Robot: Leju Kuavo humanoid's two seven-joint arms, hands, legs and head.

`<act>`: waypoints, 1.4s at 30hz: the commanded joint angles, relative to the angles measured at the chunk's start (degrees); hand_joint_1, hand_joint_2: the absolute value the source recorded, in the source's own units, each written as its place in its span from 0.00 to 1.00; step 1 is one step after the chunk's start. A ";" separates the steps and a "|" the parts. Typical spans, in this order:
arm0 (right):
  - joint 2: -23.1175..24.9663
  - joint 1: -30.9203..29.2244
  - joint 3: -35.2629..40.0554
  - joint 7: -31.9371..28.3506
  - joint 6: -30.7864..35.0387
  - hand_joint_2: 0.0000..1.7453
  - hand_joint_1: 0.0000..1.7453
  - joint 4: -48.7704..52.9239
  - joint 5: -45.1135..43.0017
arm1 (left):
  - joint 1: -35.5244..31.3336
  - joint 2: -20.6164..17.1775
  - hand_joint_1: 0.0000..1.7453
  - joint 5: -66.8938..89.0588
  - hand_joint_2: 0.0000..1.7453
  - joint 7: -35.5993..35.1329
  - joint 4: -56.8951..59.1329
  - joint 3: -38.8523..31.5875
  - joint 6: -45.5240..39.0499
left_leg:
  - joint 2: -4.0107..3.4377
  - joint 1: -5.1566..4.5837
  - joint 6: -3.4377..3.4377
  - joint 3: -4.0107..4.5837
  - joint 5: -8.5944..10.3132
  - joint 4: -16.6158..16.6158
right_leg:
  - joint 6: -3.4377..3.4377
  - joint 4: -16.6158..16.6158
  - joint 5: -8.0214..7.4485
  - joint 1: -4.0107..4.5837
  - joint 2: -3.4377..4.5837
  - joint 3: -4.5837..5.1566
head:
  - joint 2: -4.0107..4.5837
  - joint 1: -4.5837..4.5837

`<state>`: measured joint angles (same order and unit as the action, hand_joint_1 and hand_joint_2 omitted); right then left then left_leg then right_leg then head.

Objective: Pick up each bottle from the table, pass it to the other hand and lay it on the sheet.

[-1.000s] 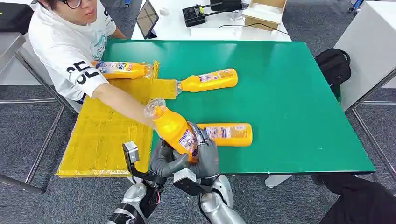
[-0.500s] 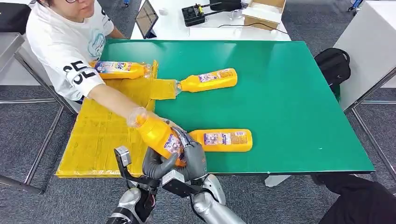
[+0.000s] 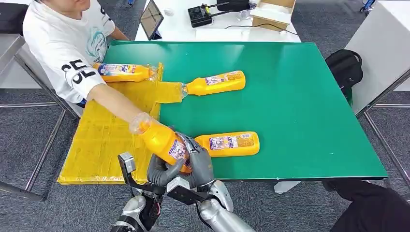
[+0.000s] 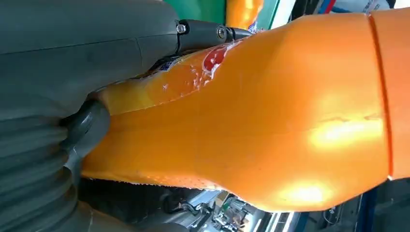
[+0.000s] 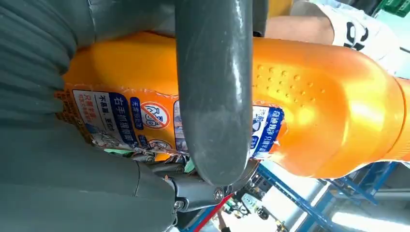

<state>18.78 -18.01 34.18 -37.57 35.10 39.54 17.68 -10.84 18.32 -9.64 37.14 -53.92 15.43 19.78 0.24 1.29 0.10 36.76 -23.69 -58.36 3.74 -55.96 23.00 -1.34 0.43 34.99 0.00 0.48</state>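
Bottle base hidden by hands

orange bottle tilted; 3 flat

four orange bottles are in sight: one held up, one lying near it on the green worktop at, one farther back, and one on the single yellow sheet at.

head: high, looking down | wrists: close on shared bottle
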 commanded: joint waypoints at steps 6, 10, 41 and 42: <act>1.22 1.16 8.98 1.20 -6.21 1.00 1.00 -6.53 -0.05 | -5.01 1.62 1.00 -2.98 1.00 2.82 0.76 4.52 2.56 | 0.21 0.02 0.05 -0.16 -0.06 0.00 | -0.13 0.00 0.13 0.05 -0.26 -0.23 | 0.00 0.00; 1.22 1.04 9.74 0.57 -6.47 1.00 1.00 -7.67 -1.22 | -5.24 1.54 1.00 -3.37 1.00 0.05 -2.11 2.67 3.29 | 0.15 0.05 0.04 -0.15 -0.09 -0.04 | -0.15 -0.03 0.13 0.08 -0.19 -0.22 | 0.00 0.00; 1.22 3.68 -1.49 0.12 -8.06 0.00 0.00 4.87 5.28 | -4.23 1.48 1.00 6.17 1.00 2.42 -6.43 -2.81 -7.92 | 0.13 0.00 0.04 -0.10 -0.05 -0.01 | -0.13 -0.04 0.10 0.03 -0.14 -0.14 | 0.00 -0.02; 1.22 3.89 -1.69 0.13 -8.35 0.00 0.00 4.97 5.66 | -4.26 1.56 1.00 6.26 1.00 2.42 -6.30 -2.84 -7.93 | 0.12 0.04 0.04 -0.07 -0.04 -0.01 | -0.12 -0.01 0.07 0.06 -0.13 -0.13 | 0.00 0.00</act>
<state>18.80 -18.19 34.60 -37.22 30.46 41.16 21.40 -10.10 18.34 -4.22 39.95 -60.43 12.02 12.24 0.20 1.29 0.10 36.76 -23.69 -58.36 3.74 -55.97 22.98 -1.33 0.50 34.99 0.00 0.48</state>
